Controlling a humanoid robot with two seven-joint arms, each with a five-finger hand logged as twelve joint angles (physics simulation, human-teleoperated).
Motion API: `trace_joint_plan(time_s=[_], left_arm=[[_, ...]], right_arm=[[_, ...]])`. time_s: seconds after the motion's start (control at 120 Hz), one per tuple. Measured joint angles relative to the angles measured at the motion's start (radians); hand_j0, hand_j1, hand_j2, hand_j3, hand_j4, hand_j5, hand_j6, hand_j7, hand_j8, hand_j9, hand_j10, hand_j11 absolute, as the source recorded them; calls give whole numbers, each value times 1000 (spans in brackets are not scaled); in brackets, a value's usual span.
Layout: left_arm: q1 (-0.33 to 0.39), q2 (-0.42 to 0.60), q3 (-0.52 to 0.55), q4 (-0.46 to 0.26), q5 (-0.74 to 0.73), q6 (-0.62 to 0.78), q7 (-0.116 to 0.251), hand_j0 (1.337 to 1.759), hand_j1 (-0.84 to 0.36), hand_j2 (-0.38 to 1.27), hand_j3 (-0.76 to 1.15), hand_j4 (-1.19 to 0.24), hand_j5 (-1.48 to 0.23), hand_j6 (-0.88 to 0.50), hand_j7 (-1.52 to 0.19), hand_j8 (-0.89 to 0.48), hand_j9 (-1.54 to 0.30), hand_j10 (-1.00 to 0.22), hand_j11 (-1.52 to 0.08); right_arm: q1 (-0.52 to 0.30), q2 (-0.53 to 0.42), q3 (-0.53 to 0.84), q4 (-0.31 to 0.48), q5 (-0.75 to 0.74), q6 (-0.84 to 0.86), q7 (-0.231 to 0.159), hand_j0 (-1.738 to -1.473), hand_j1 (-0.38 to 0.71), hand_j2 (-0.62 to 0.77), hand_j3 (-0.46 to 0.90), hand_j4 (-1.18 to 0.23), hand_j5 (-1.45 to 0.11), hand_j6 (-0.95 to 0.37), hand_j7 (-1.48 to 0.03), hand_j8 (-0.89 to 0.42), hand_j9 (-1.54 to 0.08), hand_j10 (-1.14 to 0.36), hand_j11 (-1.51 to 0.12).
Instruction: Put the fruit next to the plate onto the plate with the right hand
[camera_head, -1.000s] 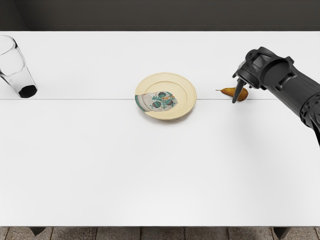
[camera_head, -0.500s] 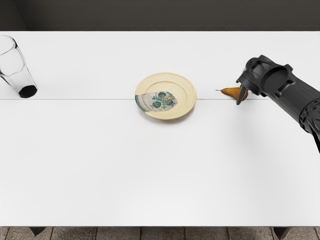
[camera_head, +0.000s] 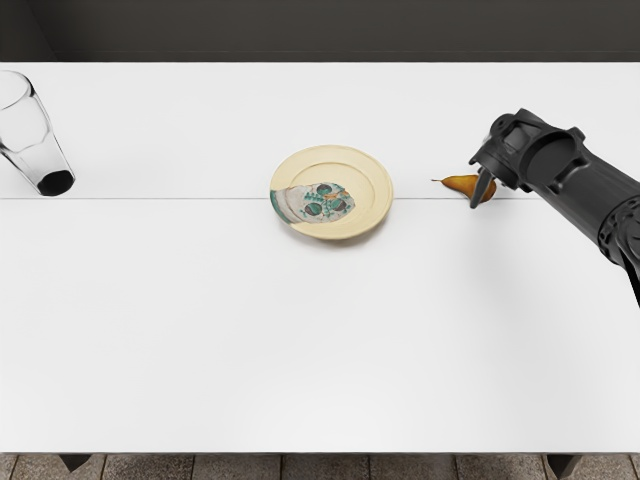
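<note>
**A:** What fills the view?

**B:** A wide white table. The black right arm reaches in from the right edge. Near the centre sits a cream plate with a painted middle. A clear glass stands far left.

**A:** And the fruit?

**B:** A small pear lies on the table, right of the plate and apart from it. The right hand sits over its right end. Whether it grips the pear cannot be told.

**A:** Which step?

**B:** Likely the grasp. Next comes a secure hold, a lift, then a carry leftward over the plate.
</note>
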Motion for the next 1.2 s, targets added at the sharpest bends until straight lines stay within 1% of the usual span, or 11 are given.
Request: trace_joint_plan(time_s=[0.375, 0.517, 0.625, 0.708, 0.883, 1.2], left_arm=[[0, 0, 0, 0, 0, 0, 0, 1658, 349, 0, 0, 0, 0, 0, 0, 0, 0, 0, 0], [0, 0, 0, 0, 0, 0, 0, 1658, 349, 0, 0, 0, 0, 0, 0, 0, 0, 0, 0], [0, 0, 0, 0, 0, 0, 0, 1658, 349, 0, 0, 0, 0, 0, 0, 0, 0, 0, 0], [0, 0, 0, 0, 0, 0, 0, 1658, 349, 0, 0, 0, 0, 0, 0, 0, 0, 0, 0], [0, 0, 0, 0, 0, 0, 0, 1658, 349, 0, 0, 0, 0, 0, 0, 0, 0, 0, 0], [0, 0, 0, 0, 0, 0, 0, 1658, 349, 0, 0, 0, 0, 0, 0, 0, 0, 0, 0]], right_arm=[[2, 0, -9, -1, -25, 3, 8, -1658, 67, -68, 0, -350, -453, -351, -452, -351, -453, -350, -453], [1, 0, -8, 2, -29, 4, 28, -1658, 71, -68, 0, -353, -457, -354, -456, -354, -457, -353, -456], [0, 0, -7, 4, -29, 9, 53, -1658, 73, -69, 0, -354, -458, -355, -458, -355, -458, -354, -458], [-3, 0, -7, 4, -28, 11, 61, -1658, 73, -69, 0, -355, -459, -356, -459, -355, -459, -355, -459], [-7, 0, -9, 4, -28, 11, 64, -1658, 75, -69, 0, -356, -461, -357, -460, -357, -461, -356, -461], [-9, 0, -10, 4, -28, 13, 63, -1658, 118, -76, 0, -392, -508, -393, -507, -393, -508, -392, -508]])
